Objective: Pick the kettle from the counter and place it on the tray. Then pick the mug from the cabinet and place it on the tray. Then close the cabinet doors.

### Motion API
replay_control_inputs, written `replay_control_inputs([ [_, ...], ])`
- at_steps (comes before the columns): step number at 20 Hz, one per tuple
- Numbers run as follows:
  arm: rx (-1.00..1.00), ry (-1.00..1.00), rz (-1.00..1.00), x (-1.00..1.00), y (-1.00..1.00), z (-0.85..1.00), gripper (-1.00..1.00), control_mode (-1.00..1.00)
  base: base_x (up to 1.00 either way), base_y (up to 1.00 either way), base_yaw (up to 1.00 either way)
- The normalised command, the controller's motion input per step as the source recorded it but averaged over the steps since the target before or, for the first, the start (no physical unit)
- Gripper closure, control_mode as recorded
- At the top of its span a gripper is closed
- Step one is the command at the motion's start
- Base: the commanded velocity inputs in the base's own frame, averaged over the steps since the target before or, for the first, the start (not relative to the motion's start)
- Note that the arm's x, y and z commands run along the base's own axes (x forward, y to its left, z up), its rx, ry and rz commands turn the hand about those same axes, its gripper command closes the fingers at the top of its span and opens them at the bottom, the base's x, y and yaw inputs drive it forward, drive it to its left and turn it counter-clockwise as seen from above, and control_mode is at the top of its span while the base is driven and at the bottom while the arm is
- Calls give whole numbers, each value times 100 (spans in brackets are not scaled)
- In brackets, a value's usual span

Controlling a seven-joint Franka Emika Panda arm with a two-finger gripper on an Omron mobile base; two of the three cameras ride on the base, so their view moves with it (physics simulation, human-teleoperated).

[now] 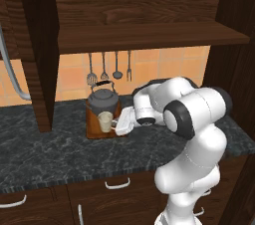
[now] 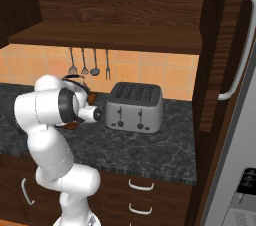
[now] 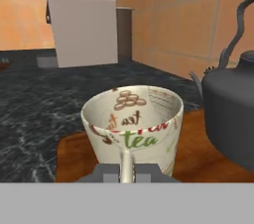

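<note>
The claw (image 3: 127, 172) is squeezed tight on the handle of the mug (image 1: 105, 121). The mug stands upright on the front part of the tray (image 1: 94, 132), just beside the kettle (image 1: 103, 98), which sits on the tray behind it. The tray lies on the dark bench (image 1: 60, 154), under the open cabinet (image 1: 139, 15), and a silver toaster (image 2: 134, 107) stands further along.

silver toaster (image 2: 134, 106), hanging utensils (image 1: 109, 67), fridge (image 2: 240, 135)
</note>
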Motion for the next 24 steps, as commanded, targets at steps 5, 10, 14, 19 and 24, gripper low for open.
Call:
replay_control_inputs([
  [5,0,0,0,6,-8,-24,100,-100,0,0,0],
  [10,0,-1,0,1,-5,-14,-100,-100,0,0,0],
  [14,0,-2,0,-12,-9,1,-100,-100,0,0,0],
  [19,0,-4,0,-38,-8,33,-100,-100,0,0,0],
  [24,0,-13,-1,-59,-5,74,-100,-100,0,0,0],
])
